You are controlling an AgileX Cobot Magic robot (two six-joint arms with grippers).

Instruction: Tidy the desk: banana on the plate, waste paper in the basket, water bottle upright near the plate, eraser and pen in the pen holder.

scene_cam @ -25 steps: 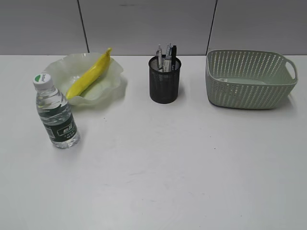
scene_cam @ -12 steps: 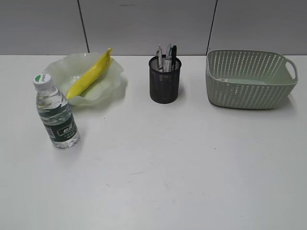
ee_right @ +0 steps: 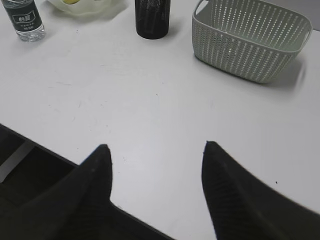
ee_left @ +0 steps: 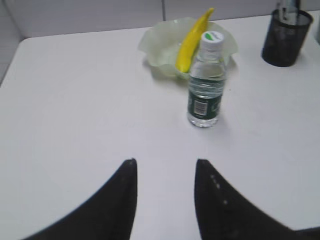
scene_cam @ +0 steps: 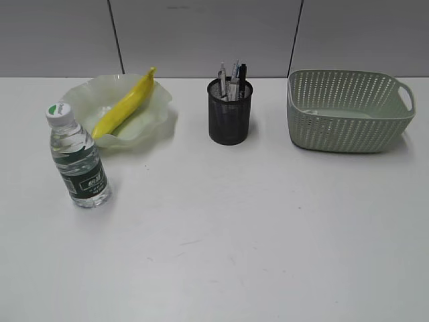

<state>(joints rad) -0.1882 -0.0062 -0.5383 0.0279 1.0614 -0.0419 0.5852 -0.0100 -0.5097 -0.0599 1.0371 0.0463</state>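
Note:
The banana [scene_cam: 125, 104] lies in the pale green wavy plate [scene_cam: 154, 117] at the back left; both also show in the left wrist view, banana [ee_left: 191, 39] and plate [ee_left: 155, 42]. The water bottle [scene_cam: 78, 159] stands upright in front of the plate, also in the left wrist view [ee_left: 205, 85]. The black mesh pen holder [scene_cam: 229, 114] holds several pens. The sage green basket [scene_cam: 348, 111] stands at the back right; the waste paper and the eraser are hidden. My left gripper [ee_left: 165, 162] is open and empty over the bare desk. My right gripper [ee_right: 156, 146] is open and empty near the desk's front edge.
The white desk [scene_cam: 255, 228] stretches in front of the objects. Its front edge [ee_right: 45, 145] runs under my right gripper, with dark floor below. A grey panelled wall [scene_cam: 201, 33] stands behind the desk.

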